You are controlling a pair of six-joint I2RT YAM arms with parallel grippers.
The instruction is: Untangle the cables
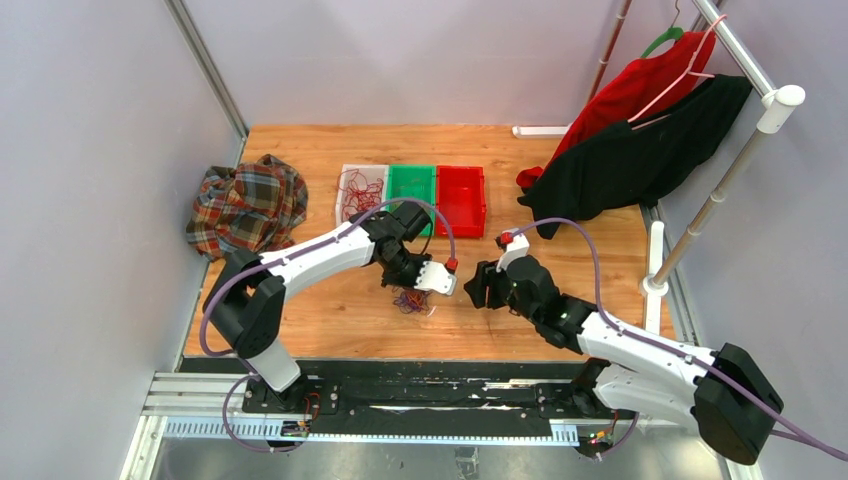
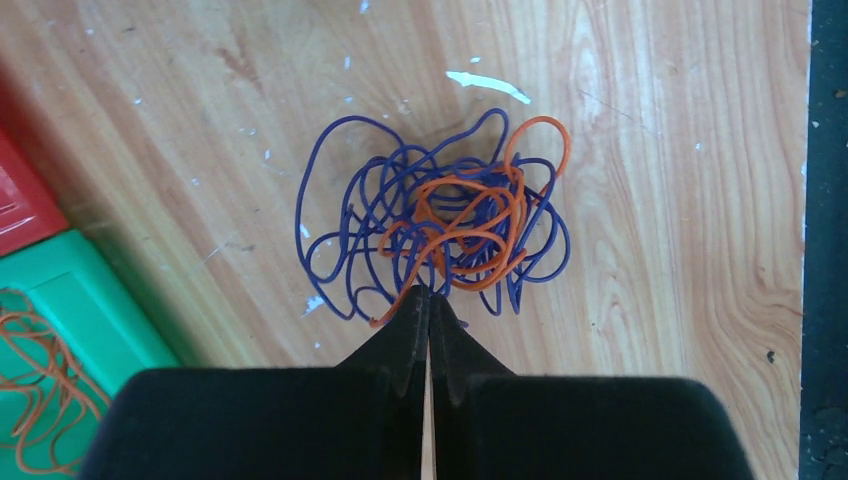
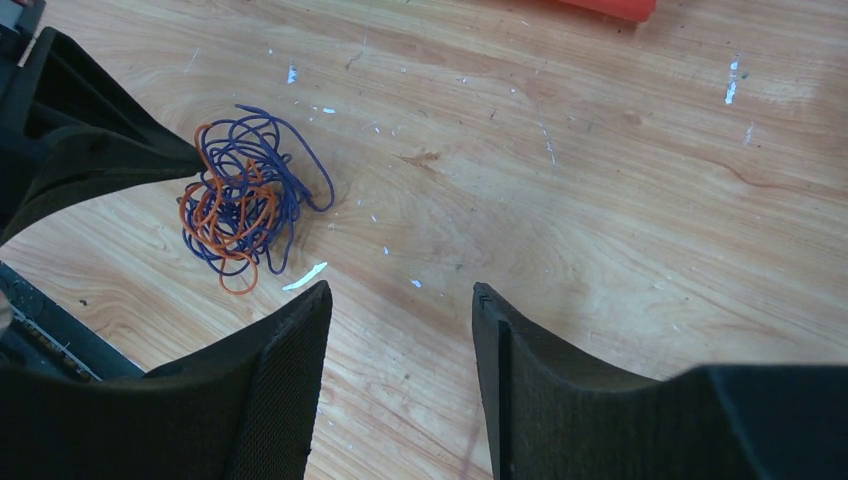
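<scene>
Gripping hand: the left gripper has its two black fingers pressed tight together, the tips meeting on the near edge of the cables; an orange strand and a purple strand run in under the tips.
Free hand: the right gripper stands with its jaws well apart and nothing between them, above bare wood.
Cables: one small knot of dark purple and orange wire, lying on the table between the two grippers, near the front edge; the orange loops sit mostly in the middle and the purple ones spread round them.
Gap between hands: in the right wrist view the knot lies up and to the left of the open fingers, apart from them, while the left gripper's tip touches its far side.
Bins: a white bin, a green bin and a red bin stand side by side, touching, farther back on the table.
White bin: it holds red wires.
Green bin: thin orange wires lie in it.
Left of the bins: a crumpled plaid shirt.
</scene>
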